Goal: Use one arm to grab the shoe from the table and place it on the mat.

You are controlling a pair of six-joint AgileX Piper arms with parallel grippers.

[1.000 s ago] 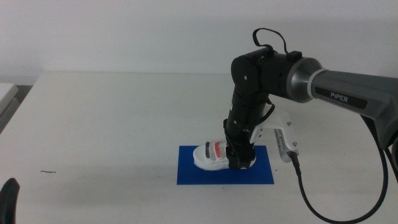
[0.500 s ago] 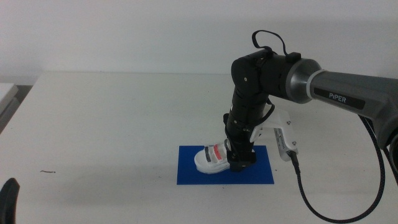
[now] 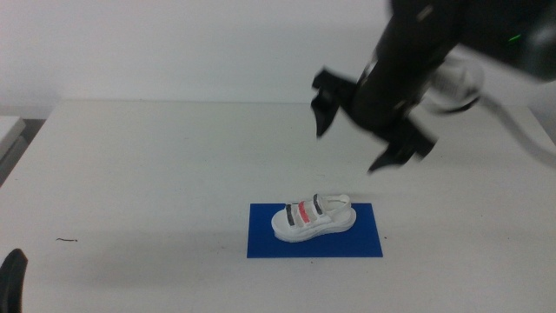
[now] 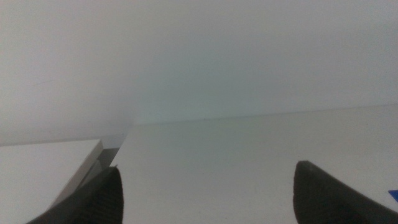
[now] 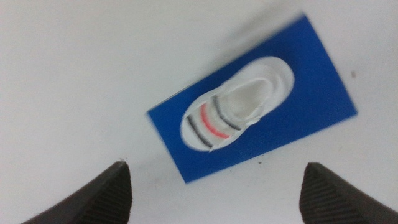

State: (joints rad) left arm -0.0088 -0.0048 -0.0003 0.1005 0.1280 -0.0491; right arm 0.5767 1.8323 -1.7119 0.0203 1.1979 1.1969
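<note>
The white shoe (image 3: 313,217) with two dark grey straps and one red strap lies flat on the blue mat (image 3: 261,239) at the front middle of the white table (image 3: 156,174). My right gripper (image 3: 360,137) hangs high above the mat, blurred, with its jaws wide open and empty. The right wrist view looks straight down on the shoe (image 5: 239,102) and the mat (image 5: 311,81), far below the open right gripper (image 5: 215,167). My left gripper (image 3: 10,278) waits at the front left edge; its jaws stand apart and empty in the left wrist view (image 4: 208,167).
A pale flat object (image 3: 9,130) sits past the table's left edge. A small dark mark (image 3: 68,239) lies on the table at the front left. The white wall rises behind the table's far edge.
My right gripper has let go of the shoe and risen quickly well above the mat. The shoe has stayed on the mat, now level. The left arm has not moved.
</note>
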